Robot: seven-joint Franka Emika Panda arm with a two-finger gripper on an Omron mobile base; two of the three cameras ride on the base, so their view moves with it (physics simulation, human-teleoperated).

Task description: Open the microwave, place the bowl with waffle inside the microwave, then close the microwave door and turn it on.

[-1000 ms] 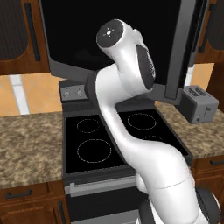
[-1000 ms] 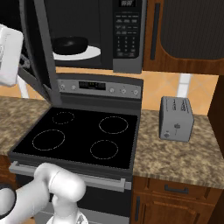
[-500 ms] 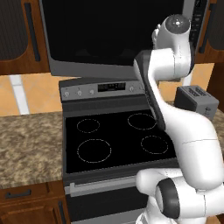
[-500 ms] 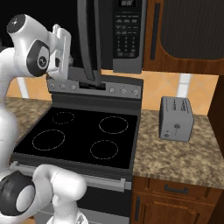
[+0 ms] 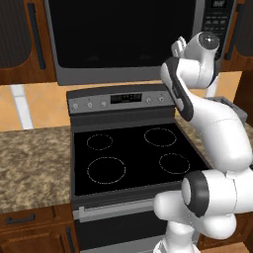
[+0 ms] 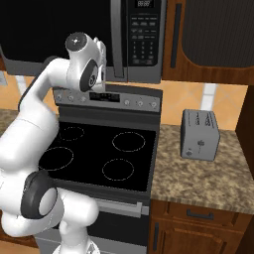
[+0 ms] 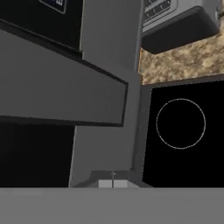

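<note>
The microwave door (image 5: 126,42) is seen shut above the stove (image 5: 133,153). The gripper (image 7: 112,183) is closed, nothing held. A toaster (image 6: 199,134) is set on the counter's (image 6: 208,173) back edge.

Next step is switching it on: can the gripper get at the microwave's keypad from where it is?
Probably yes. The microwave door looks shut, nothing stands before the keypad, and the arm's hand is up just beside it.

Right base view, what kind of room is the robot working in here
A home kitchen, rendered. A black glass-top stove with four ring burners sits under a black-and-grey over-range microwave. A small grey two-slot toaster stands on a speckled granite counter, with dark wood cabinets around.
</note>
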